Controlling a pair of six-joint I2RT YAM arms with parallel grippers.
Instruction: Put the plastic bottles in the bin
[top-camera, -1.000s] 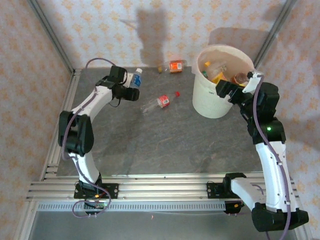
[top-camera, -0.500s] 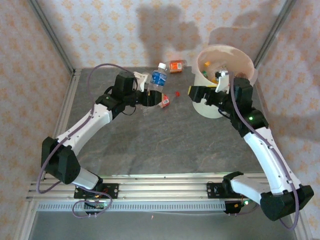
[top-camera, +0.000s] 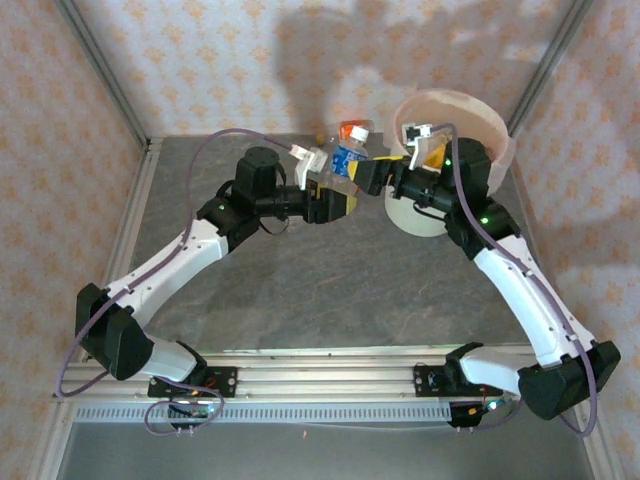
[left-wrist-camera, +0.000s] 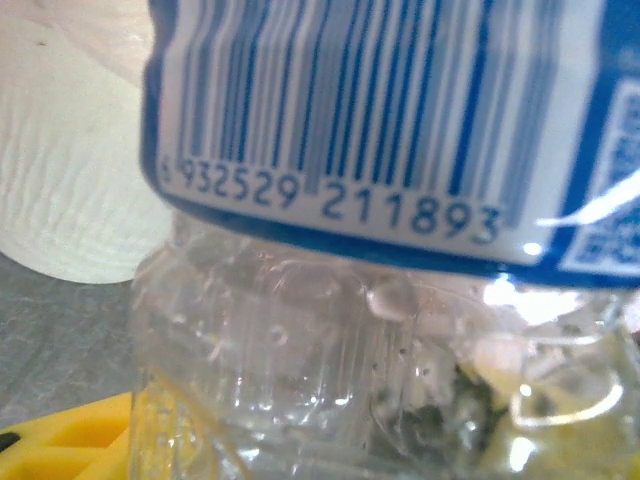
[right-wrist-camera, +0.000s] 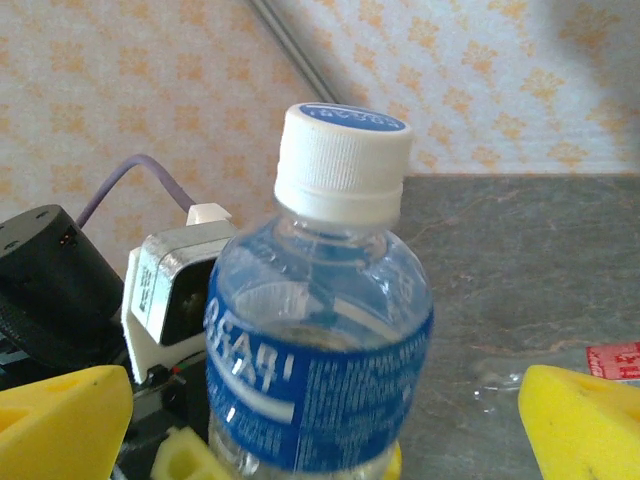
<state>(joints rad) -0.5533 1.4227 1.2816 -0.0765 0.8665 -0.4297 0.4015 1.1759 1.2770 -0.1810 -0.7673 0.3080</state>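
Grey tabletop from above: the left gripper (top-camera: 335, 195) clamps a blue-labelled bottle (top-camera: 346, 163) upright in the air, just left of the bin (top-camera: 412, 212). On the left wrist camera, its barcode label looms close, with the bin's cream wall behind. On the right wrist camera, the right gripper (right-wrist-camera: 320, 400) holds nothing, its yellow fingers (right-wrist-camera: 60, 415) spread wide either side of the white-capped bottle.

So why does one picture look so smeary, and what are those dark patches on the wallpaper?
Left wrist view: the blue-labelled bottle sits so close to the lens that its barcode and crumpled plastic look soft, with glare spots. Top external view: soft dark shadows fall on the back wall. Right wrist view: fairly sharp.
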